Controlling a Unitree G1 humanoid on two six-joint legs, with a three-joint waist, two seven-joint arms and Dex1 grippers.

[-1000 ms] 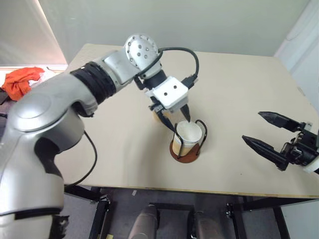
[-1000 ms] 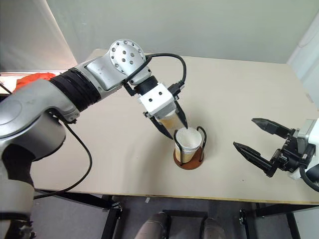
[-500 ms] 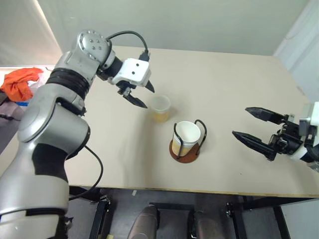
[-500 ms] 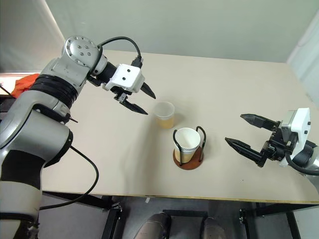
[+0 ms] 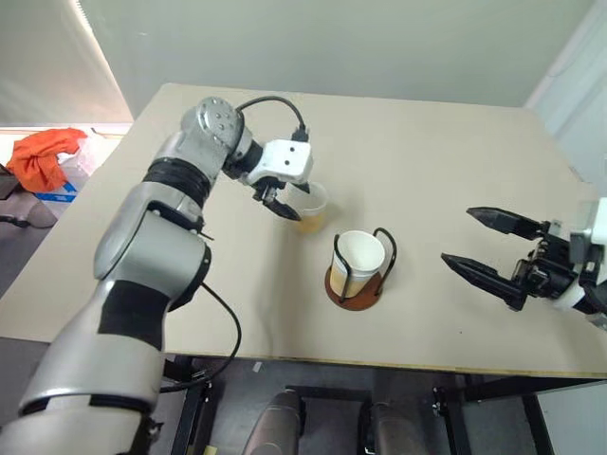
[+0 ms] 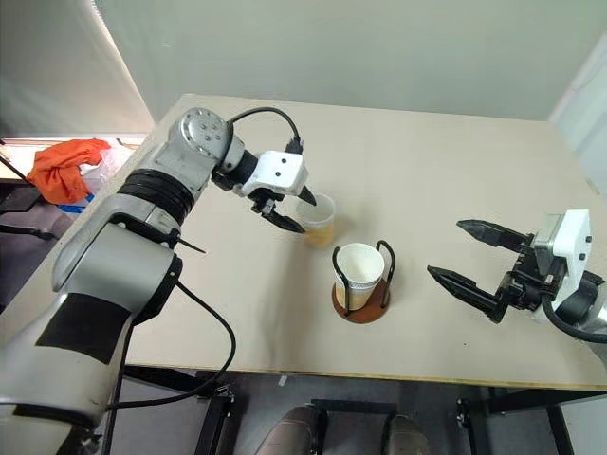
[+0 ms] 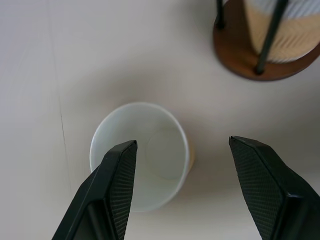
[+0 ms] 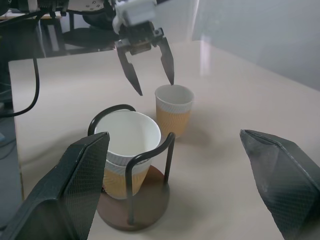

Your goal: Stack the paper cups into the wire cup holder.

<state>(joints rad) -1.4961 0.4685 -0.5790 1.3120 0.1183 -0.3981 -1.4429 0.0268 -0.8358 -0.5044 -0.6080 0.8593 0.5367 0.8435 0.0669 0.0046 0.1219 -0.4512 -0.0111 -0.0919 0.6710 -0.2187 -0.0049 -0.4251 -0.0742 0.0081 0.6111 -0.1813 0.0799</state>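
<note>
Cups with tan sides and white rims [image 5: 358,258] sit nested in the brown-based black wire holder [image 5: 357,285]; another paper cup [image 5: 309,207] stands just beside, under the spread-fingered left gripper [image 5: 285,203]. Right gripper [image 5: 482,244] hangs open, well apart. Orange cloth [image 5: 39,155] lies off-table.

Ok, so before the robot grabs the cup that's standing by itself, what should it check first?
1. Loose cup upright on the table: ok.
2. Left gripper open: ok.
3. Left gripper's fingers on both sides of the loose cup: not ok; one fingertip is over the cup's mouth, so it looks a bit off to the side.
4. Wire cup holder standing, apart from the loose cup: ok.
5. Room in the holder for another: ok; stacked cups sit inside with an open top.
6. Right gripper open and out of the way: ok.
</note>
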